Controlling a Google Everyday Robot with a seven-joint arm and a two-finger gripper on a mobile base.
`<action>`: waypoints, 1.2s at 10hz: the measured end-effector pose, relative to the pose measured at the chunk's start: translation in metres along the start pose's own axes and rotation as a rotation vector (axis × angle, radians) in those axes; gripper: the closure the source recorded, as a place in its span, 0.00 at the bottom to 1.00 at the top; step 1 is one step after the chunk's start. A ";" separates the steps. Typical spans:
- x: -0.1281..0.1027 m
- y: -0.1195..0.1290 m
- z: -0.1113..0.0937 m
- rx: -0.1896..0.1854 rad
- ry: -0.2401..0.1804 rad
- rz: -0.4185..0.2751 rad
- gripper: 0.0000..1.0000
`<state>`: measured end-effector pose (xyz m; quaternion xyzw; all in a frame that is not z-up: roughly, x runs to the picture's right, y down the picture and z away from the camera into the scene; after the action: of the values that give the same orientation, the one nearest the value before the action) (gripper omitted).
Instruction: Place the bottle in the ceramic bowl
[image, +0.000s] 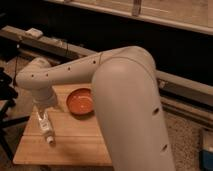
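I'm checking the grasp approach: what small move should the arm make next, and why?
Probably lower the gripper straight onto the bottle. The gripper hangs well above the bottle, which lies flat on the wooden table, apart from the ceramic bowl and not yet picked up.

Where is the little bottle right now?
In the camera view, the bottle lies on the wooden table near its left edge. It is left of and apart from the ceramic bowl, with the gripper well above it.
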<state>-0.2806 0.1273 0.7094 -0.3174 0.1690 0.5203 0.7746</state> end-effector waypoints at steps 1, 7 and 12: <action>-0.004 0.026 0.008 -0.010 0.006 -0.062 0.35; -0.020 0.068 0.056 -0.031 0.016 -0.182 0.35; -0.030 0.073 0.078 -0.025 0.029 -0.202 0.35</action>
<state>-0.3650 0.1777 0.7621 -0.3500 0.1409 0.4370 0.8165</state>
